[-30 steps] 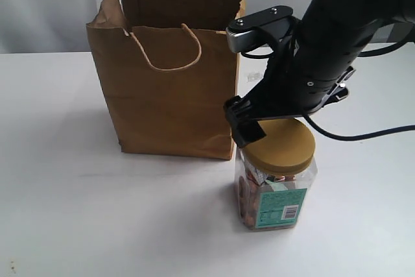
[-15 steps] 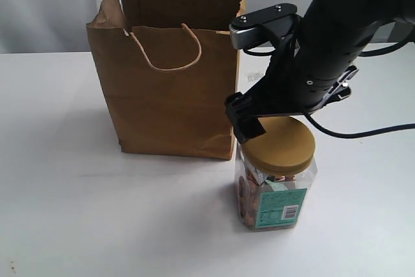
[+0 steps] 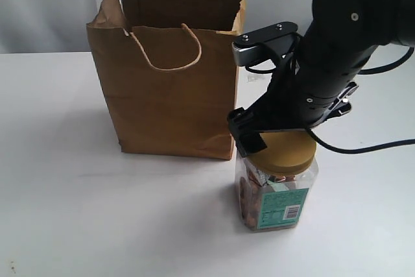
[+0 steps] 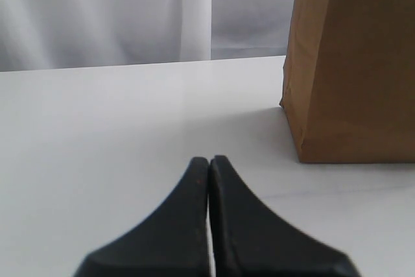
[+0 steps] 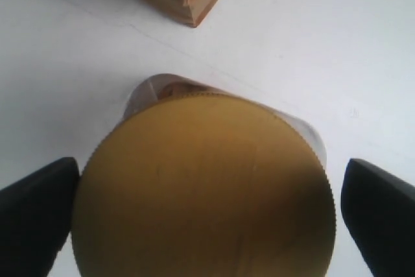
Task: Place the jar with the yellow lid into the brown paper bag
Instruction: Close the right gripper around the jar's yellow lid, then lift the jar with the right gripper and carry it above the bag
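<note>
One second on, I see my right gripper point(image 5: 206, 209) lower, spread wide astride the yellow-lidded jar point(image 3: 276, 192), which stands on the table point(image 3: 78, 212) just beside the brown paper bag point(image 3: 165, 89), so closing looks next; left gripper point(image 4: 209, 168) sits pressed together.

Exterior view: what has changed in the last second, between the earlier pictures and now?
The right end effector has come down a little over the yellow-lidded jar. Its open fingers now flank the lid and have not yet closed on it. Nothing was gripped or released. The jar and the brown paper bag stand where they were on the table.
</note>
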Tool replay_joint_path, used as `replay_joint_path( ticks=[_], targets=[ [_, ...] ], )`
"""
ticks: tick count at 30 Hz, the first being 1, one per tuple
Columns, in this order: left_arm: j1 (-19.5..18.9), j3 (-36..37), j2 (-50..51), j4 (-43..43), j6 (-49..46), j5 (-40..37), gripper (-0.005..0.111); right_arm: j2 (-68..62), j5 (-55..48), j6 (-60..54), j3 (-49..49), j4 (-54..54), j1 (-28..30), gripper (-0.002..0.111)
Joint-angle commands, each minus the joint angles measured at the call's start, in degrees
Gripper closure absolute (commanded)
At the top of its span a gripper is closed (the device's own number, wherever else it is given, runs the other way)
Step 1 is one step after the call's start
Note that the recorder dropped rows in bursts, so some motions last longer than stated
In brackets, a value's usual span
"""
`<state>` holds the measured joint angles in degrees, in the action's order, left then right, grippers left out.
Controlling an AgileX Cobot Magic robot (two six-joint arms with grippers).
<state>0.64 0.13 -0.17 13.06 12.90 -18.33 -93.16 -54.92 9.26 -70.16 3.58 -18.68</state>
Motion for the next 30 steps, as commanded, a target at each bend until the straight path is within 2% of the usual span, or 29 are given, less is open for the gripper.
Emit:
replay_joint_path(
  ticks=[1,4,7,15,24,30],
  targets=[
    [0.3,-0.1,0.2,-0.2,0.2,0.5,0.106,0.0,-1.3,0.7,0.3,0.8,0.4,0.008],
    [0.3,-0.1,0.2,-0.2,0.2,0.5,0.106,0.0,-2.0,1.1,0.3,0.8,0.4,0.018],
    [0.3,-0.1,0.2,-0.2,0.2,0.5,0.106,0.0,-2.7,1.1,0.3,0.8,0.4,0.036],
    [0.3,-0.1,0.2,-0.2,0.2,0.5,0.106,0.3,-4.8,1.1,0.0,0.8,0.4,0.106],
    [0.3,-0.1,0.2,-0.2,0.2,0.5,0.106,2.2,-15.0,-0.2,-8.1,1.4,0.4,0.108],
    [0.3,-0.1,0.2,-0.2,0.2,0.5,0.106,6.1,-15.0,-0.2,-17.6,5.2,0.4,0.108]
  ],
)
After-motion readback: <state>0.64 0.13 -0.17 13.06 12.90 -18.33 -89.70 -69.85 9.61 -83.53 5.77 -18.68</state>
